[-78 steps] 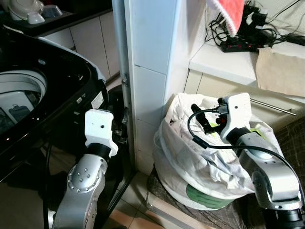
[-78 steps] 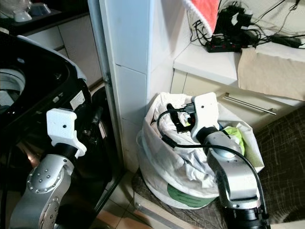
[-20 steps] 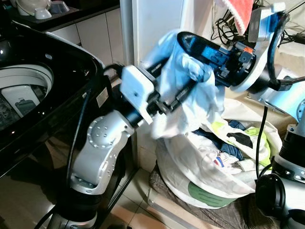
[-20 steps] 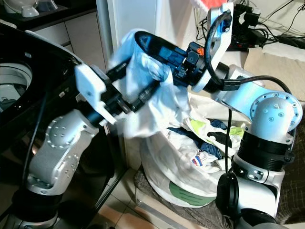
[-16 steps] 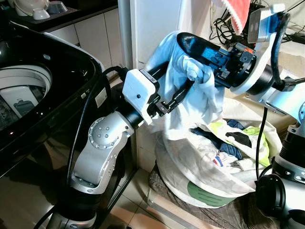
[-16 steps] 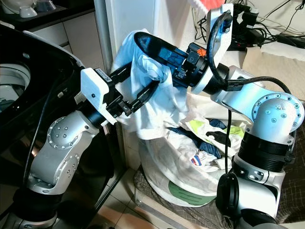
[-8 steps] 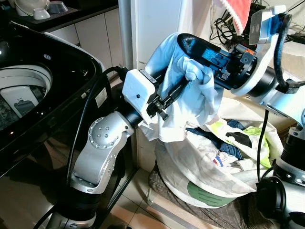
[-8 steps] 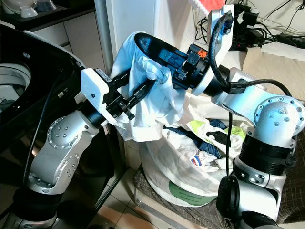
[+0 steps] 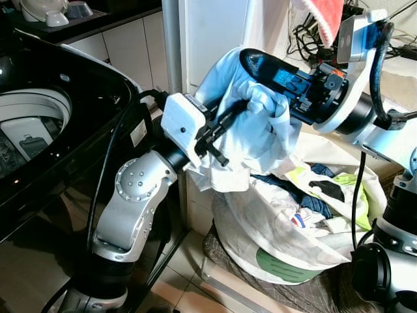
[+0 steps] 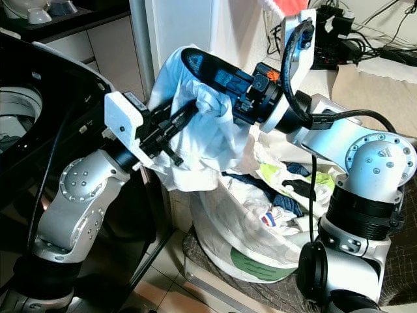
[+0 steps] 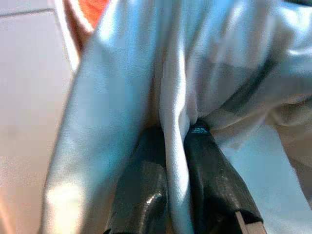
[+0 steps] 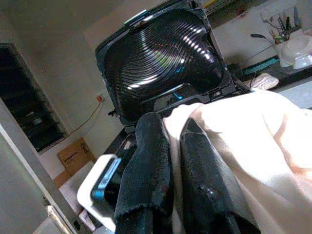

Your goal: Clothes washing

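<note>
Pale blue garment lifted from the bag, not yet in the washer

Both the left gripper (image 10: pixel 186 112) and right gripper (image 9: pixel 251 62) pinch the pale blue garment (image 9: pixel 260 134) above the laundry bag (image 9: pixel 287 228); the open washing machine (image 9: pixel 39 124) waits, more clothes remain bagged.

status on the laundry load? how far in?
Done: the washer stands with its lid up but the drum is still empty. In hand: a pale blue garment is held up above the laundry bag, pinched by both the left pincer and the right pincer. Left: that garment still has to go into the drum, and the bag still holds more clothes.
</note>
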Controlling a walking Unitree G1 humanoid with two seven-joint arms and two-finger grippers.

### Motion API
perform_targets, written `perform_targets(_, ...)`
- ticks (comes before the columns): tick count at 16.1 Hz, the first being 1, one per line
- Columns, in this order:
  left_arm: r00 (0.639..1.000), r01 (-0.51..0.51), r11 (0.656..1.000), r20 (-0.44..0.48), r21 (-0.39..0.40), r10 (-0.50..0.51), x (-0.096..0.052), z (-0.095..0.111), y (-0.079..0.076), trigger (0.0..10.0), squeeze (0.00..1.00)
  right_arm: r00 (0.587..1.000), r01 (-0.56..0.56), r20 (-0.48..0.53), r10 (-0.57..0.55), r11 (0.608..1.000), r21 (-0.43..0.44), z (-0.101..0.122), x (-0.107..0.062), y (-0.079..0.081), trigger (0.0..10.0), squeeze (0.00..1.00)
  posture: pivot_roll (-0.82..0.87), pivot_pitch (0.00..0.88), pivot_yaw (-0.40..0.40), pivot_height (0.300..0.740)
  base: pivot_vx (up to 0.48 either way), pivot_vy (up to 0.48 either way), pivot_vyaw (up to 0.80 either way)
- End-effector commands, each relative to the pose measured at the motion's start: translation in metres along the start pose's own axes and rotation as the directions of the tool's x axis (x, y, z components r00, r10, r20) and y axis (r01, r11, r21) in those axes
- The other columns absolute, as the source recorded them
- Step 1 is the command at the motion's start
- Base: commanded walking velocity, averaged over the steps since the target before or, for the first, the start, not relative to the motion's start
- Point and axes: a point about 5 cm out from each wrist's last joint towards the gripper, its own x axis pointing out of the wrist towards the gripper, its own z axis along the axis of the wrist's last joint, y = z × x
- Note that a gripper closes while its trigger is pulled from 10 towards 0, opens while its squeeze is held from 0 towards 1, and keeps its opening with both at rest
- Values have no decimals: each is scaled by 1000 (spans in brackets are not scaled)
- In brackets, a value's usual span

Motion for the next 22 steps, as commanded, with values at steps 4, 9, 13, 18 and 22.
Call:
perform_targets(4, 988, -136, 989, -66, 64, 140, -4, -8, 29, 0, 0, 997, -75, 13, 77, 994, -78, 5, 1, 15, 0, 0, -21, 0, -23, 740, 0, 0, 0)
perform_targets(9, 807, -525, 690, 36, 498, 589, -33, 45, 153, 0, 0, 1000, -12, -29, 7, 983, -182, 1, 3, 14, 10000, 1000, -17, 0, -19, 740, 0, 0, 0)
perform_targets(13, 533, -539, 243, 104, 807, 839, -80, 90, 237, 0, 0, 977, 11, -198, -78, 947, -321, -34, 16, 14, 10000, 0, -8, 0, -11, 740, 0, 0, 0)
perform_targets(18, 340, -386, 551, -441, 740, 831, -108, -12, 236, 10000, 0, 947, 119, -242, -212, 930, -349, -59, 26, 1, 10000, 0, -12, 0, 1, 740, 0, 0, 0)
perform_targets(22, 175, -343, 601, -579, 722, 796, -143, -47, 229, 10000, 0, 948, 68, -265, -177, 925, -375, -78, 31, 13, 10000, 0, -17, 0, 5, 740, 0, 0, 0)
